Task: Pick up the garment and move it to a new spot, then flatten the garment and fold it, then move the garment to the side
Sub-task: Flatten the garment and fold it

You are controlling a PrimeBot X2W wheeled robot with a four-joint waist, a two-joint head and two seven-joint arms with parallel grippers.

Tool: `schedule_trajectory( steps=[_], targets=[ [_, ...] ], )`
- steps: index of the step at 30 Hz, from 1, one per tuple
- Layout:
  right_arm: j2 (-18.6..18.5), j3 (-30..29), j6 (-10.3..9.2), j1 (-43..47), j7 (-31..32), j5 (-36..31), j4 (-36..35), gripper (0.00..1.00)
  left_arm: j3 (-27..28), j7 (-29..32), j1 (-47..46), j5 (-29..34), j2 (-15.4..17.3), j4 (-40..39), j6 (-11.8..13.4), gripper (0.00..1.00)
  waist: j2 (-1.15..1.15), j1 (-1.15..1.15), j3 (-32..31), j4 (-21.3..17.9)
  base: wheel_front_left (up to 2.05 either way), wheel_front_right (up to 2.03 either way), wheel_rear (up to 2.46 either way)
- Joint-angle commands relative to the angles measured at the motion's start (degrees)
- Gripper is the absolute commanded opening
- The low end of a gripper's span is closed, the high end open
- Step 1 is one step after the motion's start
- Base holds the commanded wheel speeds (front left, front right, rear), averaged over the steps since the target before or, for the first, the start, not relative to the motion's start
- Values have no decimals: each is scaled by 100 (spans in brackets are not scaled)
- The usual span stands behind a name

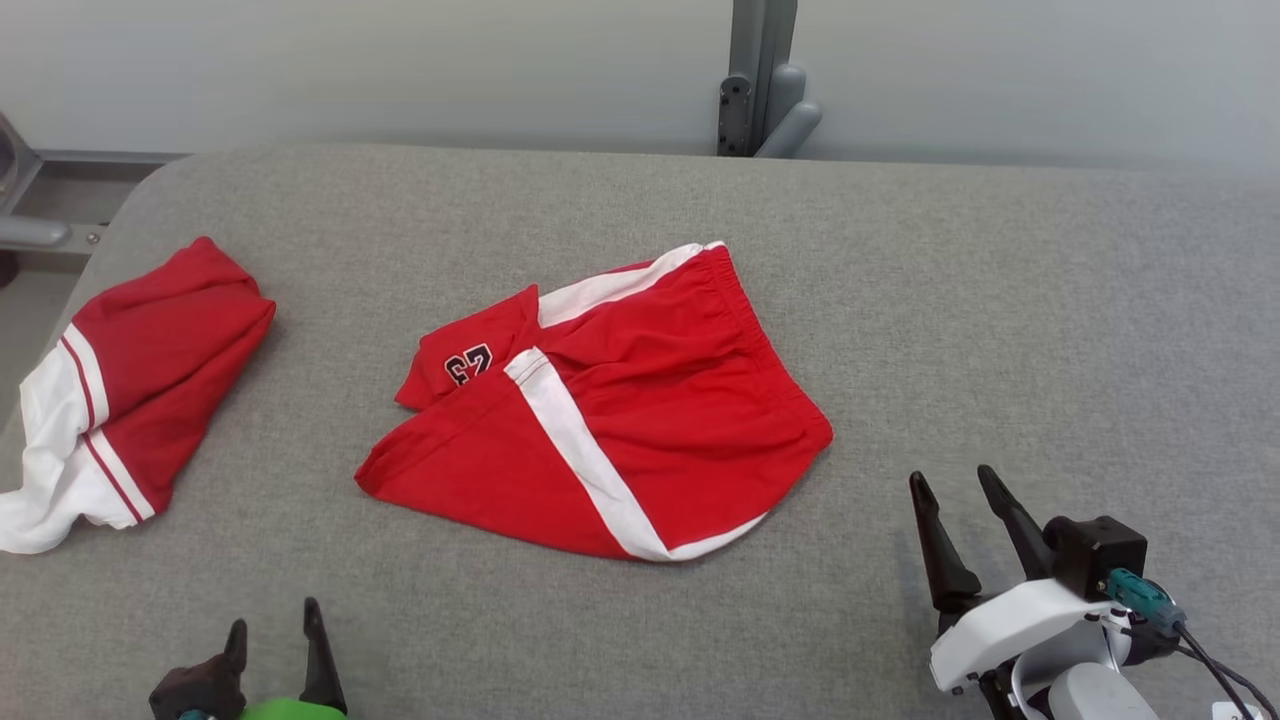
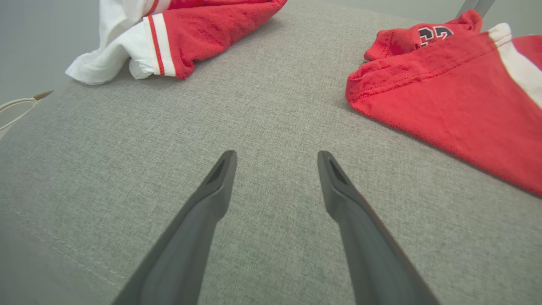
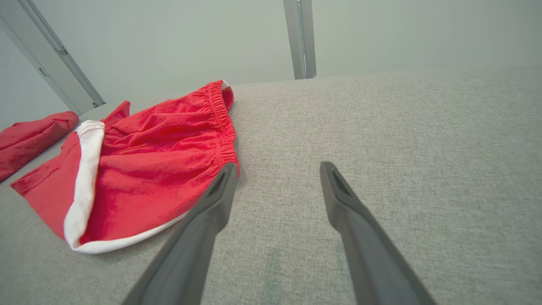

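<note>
White wrist shell, teal plug, dark tapered fingers.

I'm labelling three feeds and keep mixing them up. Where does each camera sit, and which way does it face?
Head view: on the head, facing forward and down at the table; shorts mid-table, other garment left; left tool lower left, right tool lower right.
Left wrist view: on the left wrist, facing along its open fingers; shorts right, other garment upper left.
Right wrist view: on the right wrist, facing along its open fingers; shorts left.
Shared: all three show the shorts.
</note>
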Motion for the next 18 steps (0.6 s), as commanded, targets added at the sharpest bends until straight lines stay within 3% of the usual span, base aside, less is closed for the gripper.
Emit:
schedule_trajectory(
  steps=[1, 6, 14, 18],
  targets=[
    [-38, 3, -2, 103, -18, 12, 32, 100, 121, -2, 113, 50, 22, 9, -70, 100, 0, 0, -210, -50, 0, 0, 0],
    [-25, 46, -2, 172, -17, 3, 56, 100, -18, -2, 187, 148, -9, -269, -238, 100, 0, 0, -389, -227, 0, 0, 0],
    [-74, 91, -2, 97, -18, 32, 5, 100, -658, -1, -8, -130, 0, -832, -169, 100, 0, 0, -235, -430, 0, 0, 0],
    [-116, 105, -2, -24, -18, 20, -34, 100, -956, -1, -281, -83, -1, -960, -261, 100, 0, 0, -18, -445, 0, 0, 0]
  ],
)
